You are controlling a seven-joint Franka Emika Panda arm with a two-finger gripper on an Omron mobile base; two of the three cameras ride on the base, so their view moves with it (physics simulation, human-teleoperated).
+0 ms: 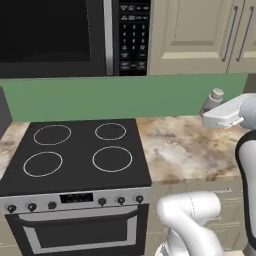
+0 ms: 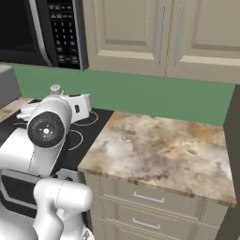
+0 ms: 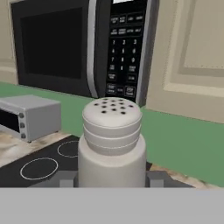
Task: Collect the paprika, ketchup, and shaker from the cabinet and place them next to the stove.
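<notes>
Fingers [image 3: 65, 178] of the gripper [image 3: 111, 180] pinch the shaker [image 3: 112, 140], a small pale grey cylinder with a ribbed, slightly domed cap pierced by dark holes, low on its body, one dark tip on each side. It stands upright in the hold, carried in the air above the counter [image 1: 185, 147], a mottled tan and brown stone top just to the right of the stove [image 1: 75, 155], the black glass cooktop with four white rings and a steel front with knobs.

Judging by its look, the shaker is light, rigid and smooth-sided, so it could slip or twist if the squeeze is slight; a hold on the plain wall below the ribbed cap seems the sound place, as the cap's ridges give the tips less flat surface. It should be set down level, since a narrow base may tip.

No label or brand shows on the shaker. Farther back, the black microwave [image 3: 78, 43] carries a keypad with white markings, too small to read. A grey toaster oven [image 3: 28, 116] sits left of the stove, before the green wall [image 1: 125, 97].
</notes>
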